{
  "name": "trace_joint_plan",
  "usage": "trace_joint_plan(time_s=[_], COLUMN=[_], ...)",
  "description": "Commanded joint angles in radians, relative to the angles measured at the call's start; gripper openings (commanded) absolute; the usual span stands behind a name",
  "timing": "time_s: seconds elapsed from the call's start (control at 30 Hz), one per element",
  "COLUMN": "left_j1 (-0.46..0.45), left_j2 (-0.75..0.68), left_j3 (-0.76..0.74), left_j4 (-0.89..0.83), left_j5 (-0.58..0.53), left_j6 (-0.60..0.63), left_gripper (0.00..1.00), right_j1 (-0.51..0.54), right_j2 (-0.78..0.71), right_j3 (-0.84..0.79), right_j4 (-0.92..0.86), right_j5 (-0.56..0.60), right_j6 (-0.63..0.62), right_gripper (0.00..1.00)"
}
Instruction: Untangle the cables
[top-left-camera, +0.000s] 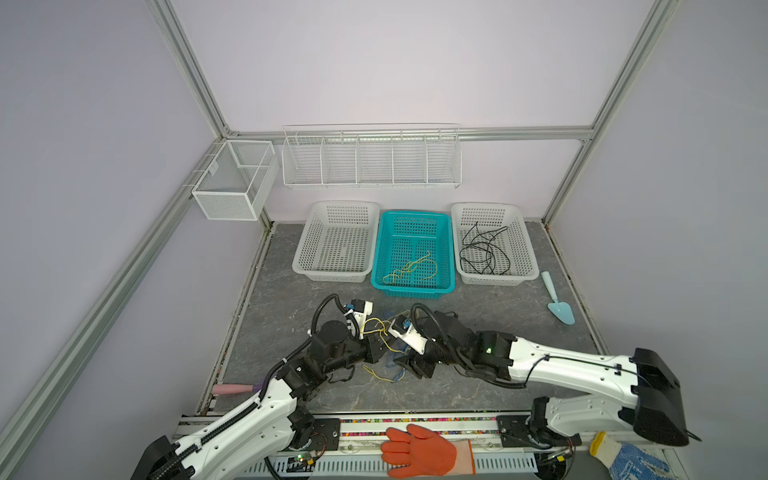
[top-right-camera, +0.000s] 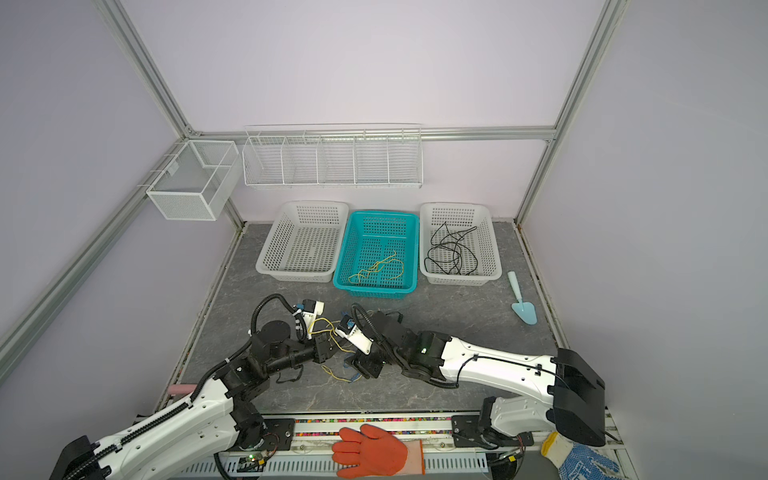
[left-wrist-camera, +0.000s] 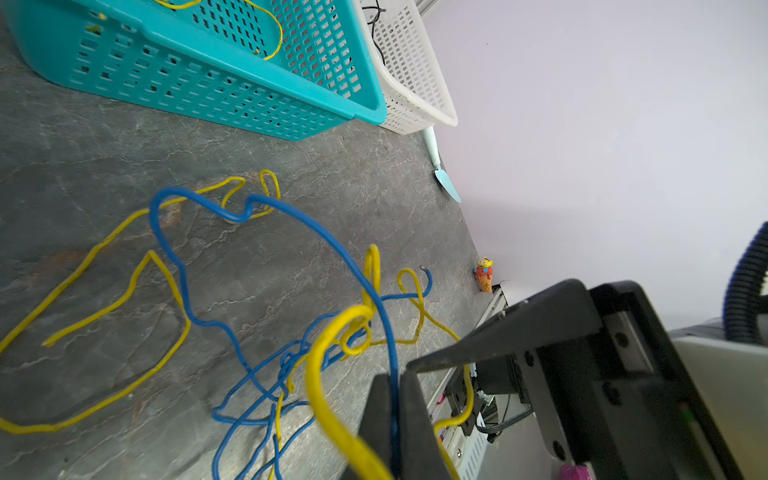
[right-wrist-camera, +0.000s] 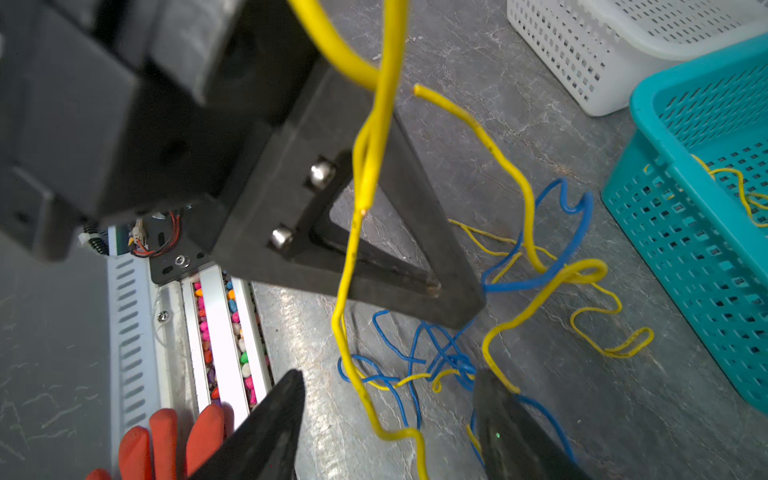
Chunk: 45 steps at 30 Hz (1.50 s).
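The yellow cable (left-wrist-camera: 309, 374) and blue cable (left-wrist-camera: 314, 232) lay knotted on the desk (left-wrist-camera: 291, 166). The left claw (left-wrist-camera: 397, 374) was clamped on the blue cable; the right claw (right-wrist-camera: 386, 374) stood apart over the knot. Thin, springy, light (probably slippery): best gripped near a free end.

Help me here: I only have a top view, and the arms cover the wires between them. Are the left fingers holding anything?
Observer: Yes. In the left wrist view the left fingers are shut on a thin blue wire; a thin yellow wire loops across in front.
Operator: And the other arm?
Observer: In the right wrist view the right fingers stand open, with the knotted blue-and-yellow tangle lying past their tips.
Operator: Anything else I miss?
Observer: A small orange-and-yellow toy ice-cream-cone figure stands where table meets wall.
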Motion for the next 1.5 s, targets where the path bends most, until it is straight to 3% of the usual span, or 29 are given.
trace_joint_plan(time_s=[0.0,0.33,0.5,0.83,1.2,1.47], left_j1=[-0.001,-0.002,-0.002,-0.001,-0.001,0.019], left_j2=[-0.003,-0.01,-0.01,-0.061,-0.091,-0.204], left_j3=[0.033,0.041,0.043,0.055,0.053,0.093], left_j4=[-0.014,-0.043,-0.077,-0.165,-0.231,-0.398], left_j5=[0.0,0.0,-0.012,-0.059,-0.084,-0.168], left_j6=[0.007,0.02,0.034,0.073,0.103,0.139], left_gripper=[0.0,0.0,0.0,0.0,0.0,0.0], right_j1=[0.008,0.009,0.009,-0.047,-0.229,-0.356], right_j2=[0.021,0.046,-0.021,-0.229,-0.47,-0.491], right_j3=[0.03,0.037,0.008,-0.09,-0.193,-0.224], right_j4=[0.039,0.025,0.006,-0.038,-0.07,-0.172], right_j5=[0.029,0.031,0.042,0.143,0.202,0.183], right_j6=[-0.032,-0.037,-0.024,0.088,0.313,0.392], right_gripper=[0.61,0.2,0.11,0.07,0.06,0.06])
